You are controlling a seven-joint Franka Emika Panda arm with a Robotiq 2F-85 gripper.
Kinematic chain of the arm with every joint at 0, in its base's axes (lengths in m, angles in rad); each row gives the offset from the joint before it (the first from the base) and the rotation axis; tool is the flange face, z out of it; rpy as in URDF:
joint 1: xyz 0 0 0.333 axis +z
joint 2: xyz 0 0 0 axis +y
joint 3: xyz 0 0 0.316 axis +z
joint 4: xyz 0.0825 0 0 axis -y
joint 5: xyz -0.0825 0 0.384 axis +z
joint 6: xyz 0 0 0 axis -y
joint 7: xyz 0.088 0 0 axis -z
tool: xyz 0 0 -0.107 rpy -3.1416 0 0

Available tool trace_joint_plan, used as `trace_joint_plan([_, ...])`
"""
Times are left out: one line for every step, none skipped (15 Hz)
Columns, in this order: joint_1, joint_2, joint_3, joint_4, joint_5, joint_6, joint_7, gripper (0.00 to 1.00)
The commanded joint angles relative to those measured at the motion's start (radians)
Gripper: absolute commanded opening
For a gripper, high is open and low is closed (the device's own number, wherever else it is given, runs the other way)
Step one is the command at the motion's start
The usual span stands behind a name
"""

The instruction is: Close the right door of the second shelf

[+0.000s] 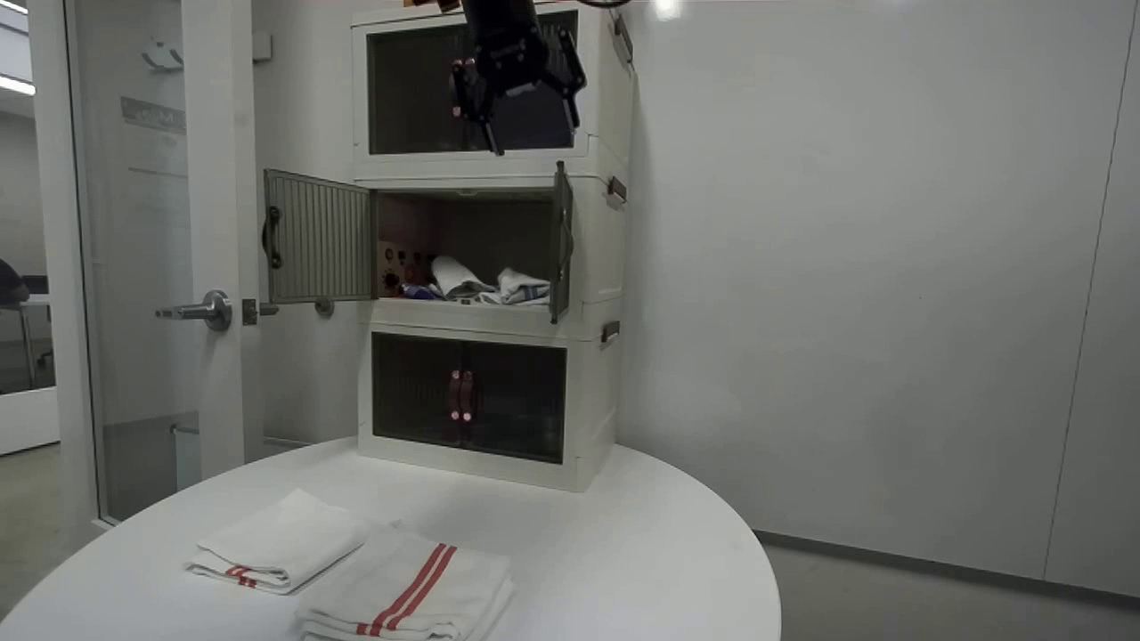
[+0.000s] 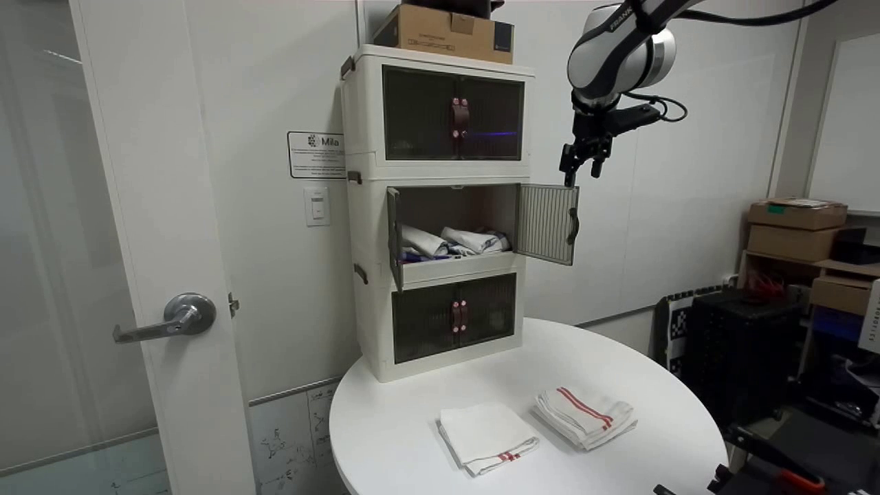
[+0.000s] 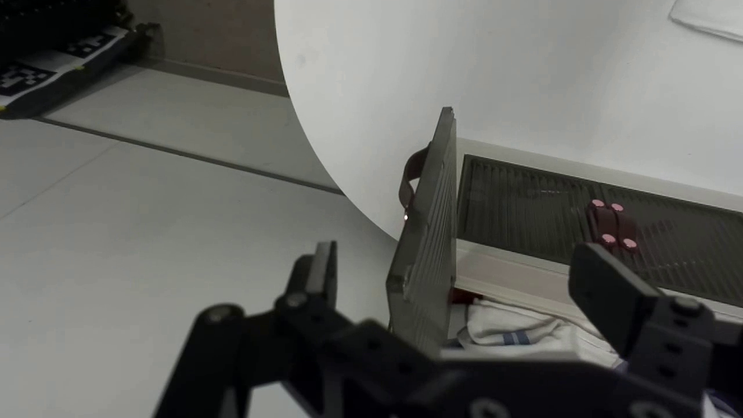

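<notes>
In an exterior view, a glazed room door [image 1: 218,223] with a metal lever handle [image 1: 203,310] stands at the left. To its right, on the round white counter [image 1: 677,543], a folded white towel [image 1: 285,537] lies just beside a second folded towel [image 1: 419,583] that carries two red stripes. Behind them rises a white three-tier cabinet [image 1: 598,240], whose left door [image 1: 321,236] is swung outward, its ribbed pane in sight. Next comes the second shelf [image 1: 463,314], the middle tier, with crumpled white cloths [image 1: 459,278] inside; the dark lower doors [image 1: 508,409] beneath it are closed. In front of the top tier, from this angle, hangs the end effector [image 1: 534,140], its two fingers spread wide apart. In the wrist view the right door [image 3: 432,232] appears in the gap between them, nearly edge-on, a dark strap handle [image 3: 409,166] on one face. That door sits at the right side of the second shelf and stands open in both exterior views. In an exterior view the right door [image 2: 548,225] has its outer top corner just below one fingertip; whether they touch, I cannot tell. Farther right extends a plain pale wall [image 1: 846,267].
</notes>
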Motion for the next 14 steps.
trace_joint_plan([-0.011,0.114,0.003,0.106,0.069,0.019,-0.085,1.00])
trace_joint_plan([-0.014,0.136,0.006,0.125,0.083,0.022,-0.102,1.00])
trace_joint_plan([-0.018,0.158,0.008,0.144,0.094,0.031,-0.121,1.00])
trace_joint_plan([-0.021,0.177,0.010,0.161,0.101,0.035,-0.137,1.00])
trace_joint_plan([-0.025,0.197,0.013,0.181,0.106,0.041,-0.150,1.00])
trace_joint_plan([-0.027,0.212,0.014,0.198,0.106,0.043,-0.160,1.00])
trace_joint_plan([-0.030,0.226,0.018,0.214,0.111,0.042,-0.173,1.00])
trace_joint_plan([-0.032,0.234,0.023,0.225,0.116,0.039,-0.185,1.00])
trace_joint_plan([-0.034,0.237,0.034,0.234,0.135,0.030,-0.206,1.00])
trace_joint_plan([-0.036,0.240,0.046,0.242,0.157,0.021,-0.226,1.00])
trace_joint_plan([-0.037,0.238,0.065,0.246,0.192,0.006,-0.255,1.00])
trace_joint_plan([-0.039,0.236,0.083,0.248,0.227,-0.006,-0.287,1.00])
trace_joint_plan([-0.038,0.231,0.103,0.248,0.266,-0.024,-0.323,1.00])
trace_joint_plan([-0.038,0.229,0.121,0.250,0.303,-0.044,-0.358,1.00])
